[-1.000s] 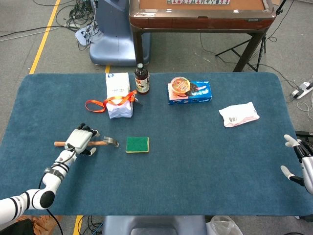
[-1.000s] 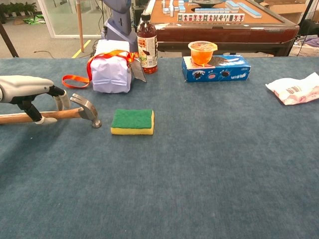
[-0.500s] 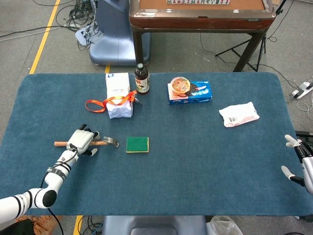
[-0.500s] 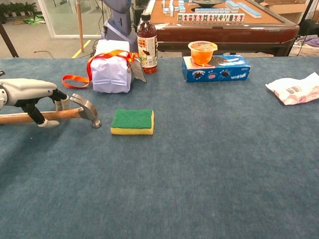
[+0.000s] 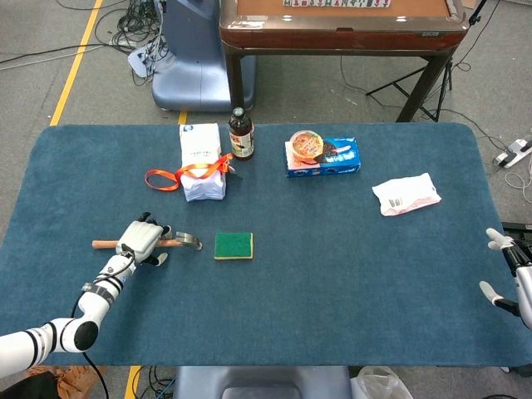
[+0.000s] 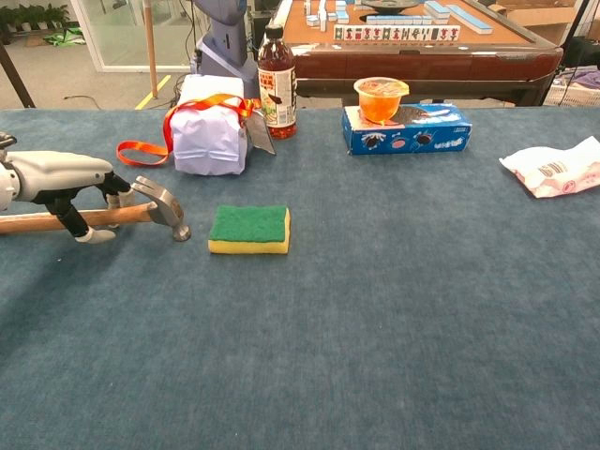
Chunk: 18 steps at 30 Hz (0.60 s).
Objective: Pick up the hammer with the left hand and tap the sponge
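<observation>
Left hand (image 6: 58, 180): moved slightly along the handle toward the hammer's head since a second ago, grasp not yet closed. Fingers (image 6: 70, 221) spread, straddling the wooden handle. Hammer (image 6: 112, 214): flat on worktop (image 6: 375, 309), left of frame, head just beside sponge (image 6: 249, 229). Right hand (image 5: 514, 278): lower right, fingers spread, idle.
</observation>
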Each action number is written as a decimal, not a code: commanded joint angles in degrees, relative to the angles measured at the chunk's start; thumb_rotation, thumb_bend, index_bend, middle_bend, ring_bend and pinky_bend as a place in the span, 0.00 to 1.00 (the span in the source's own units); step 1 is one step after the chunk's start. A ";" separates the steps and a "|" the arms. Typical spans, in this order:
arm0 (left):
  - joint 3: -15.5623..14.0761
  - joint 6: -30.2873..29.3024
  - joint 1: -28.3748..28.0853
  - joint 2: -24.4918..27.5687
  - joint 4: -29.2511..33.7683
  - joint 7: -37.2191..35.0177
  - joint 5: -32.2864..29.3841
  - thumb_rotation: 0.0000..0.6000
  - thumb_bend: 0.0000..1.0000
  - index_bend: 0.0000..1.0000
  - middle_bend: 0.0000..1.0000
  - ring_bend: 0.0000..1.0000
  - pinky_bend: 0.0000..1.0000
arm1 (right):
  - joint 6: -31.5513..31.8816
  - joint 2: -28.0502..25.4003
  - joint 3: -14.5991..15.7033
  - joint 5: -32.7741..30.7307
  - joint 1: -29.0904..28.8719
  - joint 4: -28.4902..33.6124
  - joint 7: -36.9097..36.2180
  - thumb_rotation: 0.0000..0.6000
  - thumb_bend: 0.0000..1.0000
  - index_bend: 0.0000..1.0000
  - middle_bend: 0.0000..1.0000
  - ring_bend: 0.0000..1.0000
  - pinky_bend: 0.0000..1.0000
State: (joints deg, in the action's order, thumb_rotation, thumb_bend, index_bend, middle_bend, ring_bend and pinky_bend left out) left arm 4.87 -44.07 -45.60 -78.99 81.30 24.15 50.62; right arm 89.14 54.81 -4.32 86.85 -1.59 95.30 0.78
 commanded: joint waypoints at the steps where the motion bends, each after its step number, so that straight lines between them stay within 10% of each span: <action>1: -0.20 0.10 -0.16 0.03 0.04 0.08 -0.08 1.00 0.35 0.37 0.41 0.24 0.04 | -0.03 0.05 0.01 0.00 0.00 -0.04 -0.01 1.00 0.19 0.17 0.33 0.23 0.31; 18: -1.41 0.61 -1.02 0.46 0.68 0.12 -0.64 1.00 0.45 0.38 0.42 0.25 0.04 | 0.08 -0.04 -0.14 -0.18 0.18 0.30 0.13 1.00 0.19 0.17 0.33 0.23 0.30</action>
State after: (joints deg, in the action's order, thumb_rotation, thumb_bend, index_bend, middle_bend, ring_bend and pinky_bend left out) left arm 3.46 -43.46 -46.63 -78.53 81.97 24.27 49.99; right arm 89.23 54.77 -4.46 86.67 -1.41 95.59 0.91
